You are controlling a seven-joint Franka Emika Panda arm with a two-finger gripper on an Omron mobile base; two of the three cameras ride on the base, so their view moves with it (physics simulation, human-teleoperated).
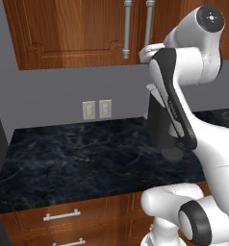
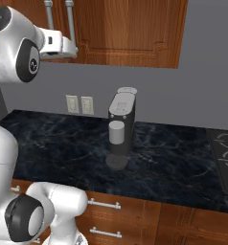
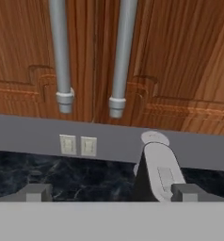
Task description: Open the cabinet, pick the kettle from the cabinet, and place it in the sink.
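Even, soft rendered lighting; slightly coarse pictures.

No single light source can be made out, and no hard glare is seen. A faint sheen is carried by the black marble counter (image 1: 78, 153) below the gripper (image 3: 111, 192). A soft shadow is cast under the cabinet (image 3: 180, 56) just ahead of the gripper, onto the grey wall (image 2: 202, 95). Edges are rendered a little blurred in all views, most in the hand view; no bending at the borders is noticed.

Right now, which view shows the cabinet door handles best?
The hand view: both silver bar handles hang side by side along the shut cabinet doors' seam, lower ends clear. The left base view shows them near its top; in the right base view the arm partly covers them.
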